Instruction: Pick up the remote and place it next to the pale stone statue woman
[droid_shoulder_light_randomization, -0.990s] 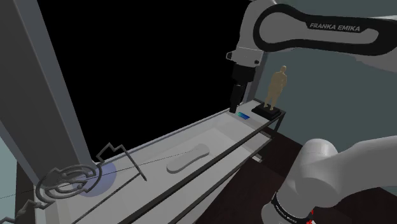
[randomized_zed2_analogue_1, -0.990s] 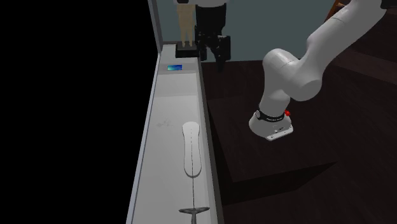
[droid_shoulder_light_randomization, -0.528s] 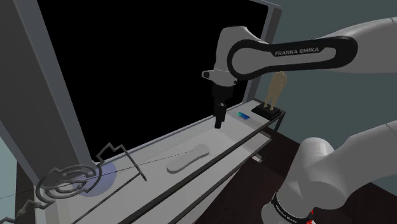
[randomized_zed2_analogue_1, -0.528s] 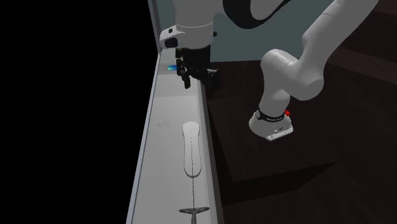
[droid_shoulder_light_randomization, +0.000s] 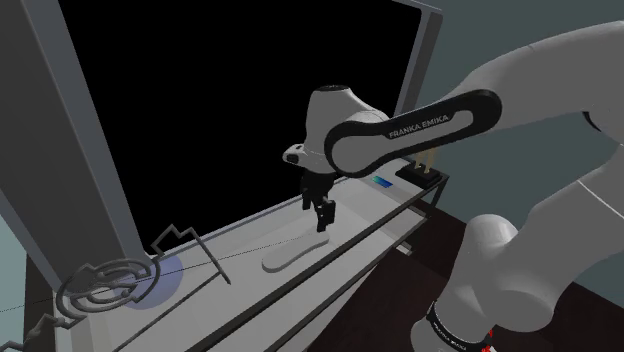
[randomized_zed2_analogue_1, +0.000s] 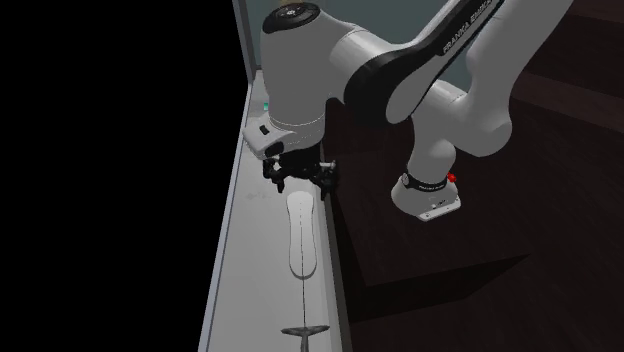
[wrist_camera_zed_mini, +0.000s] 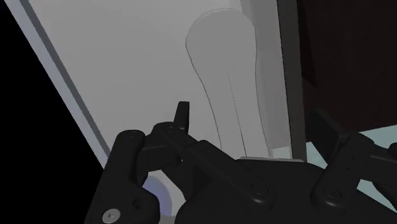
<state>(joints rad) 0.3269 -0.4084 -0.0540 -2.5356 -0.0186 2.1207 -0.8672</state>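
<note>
You are working along a long, narrow pale desk. One long edge is bordering a black area and the other is facing the arm's stand, so there is little room across and plenty lengthwise. The remote is lying flat along the desk, nearer the stand-side edge. It is showing as a slim, plain pale-grey body with rounded ends. The claw is hanging close over the remote's end nearer the tan statue, fingers standing apart and gripping nothing.
</note>
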